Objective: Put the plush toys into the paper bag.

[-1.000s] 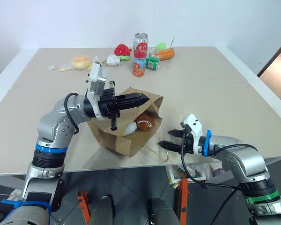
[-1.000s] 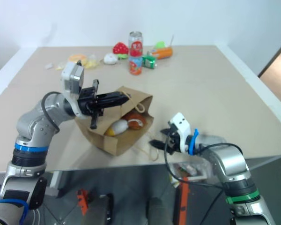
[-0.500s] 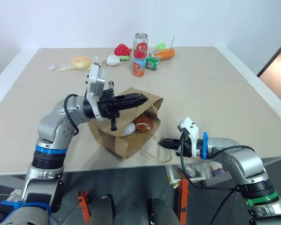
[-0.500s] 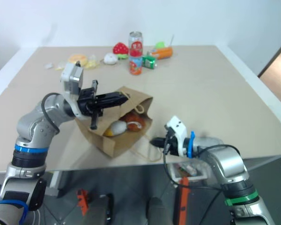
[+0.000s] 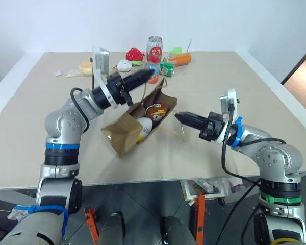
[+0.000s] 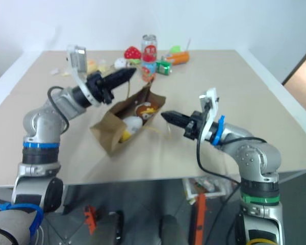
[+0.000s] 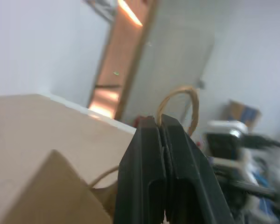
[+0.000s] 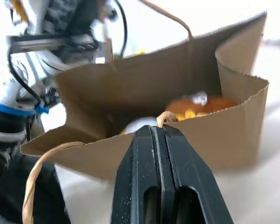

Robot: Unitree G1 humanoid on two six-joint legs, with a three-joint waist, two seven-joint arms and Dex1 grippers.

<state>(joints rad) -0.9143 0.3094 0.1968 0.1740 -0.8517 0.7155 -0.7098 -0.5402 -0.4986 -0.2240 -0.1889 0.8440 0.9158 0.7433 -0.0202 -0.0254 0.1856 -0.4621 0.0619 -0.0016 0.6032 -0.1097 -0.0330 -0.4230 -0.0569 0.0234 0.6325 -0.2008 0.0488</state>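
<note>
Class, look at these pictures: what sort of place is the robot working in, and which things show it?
Probably an indoor test room or lab: a large bare table against a plain white wall, with an assortment of toys and drink cans laid out at its far edge.

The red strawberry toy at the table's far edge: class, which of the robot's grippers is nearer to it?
Left. The left gripper, shut on a bag handle, is raised just in front of the strawberry toy. The right gripper is well nearer the table's front edge, beside the paper bag.

The brown paper bag (image 5: 126,133) lay tilted on its side, mouth open. Inside sat a brown furry toy (image 5: 155,111) and a yellow-and-white egg toy (image 5: 144,126).
</note>
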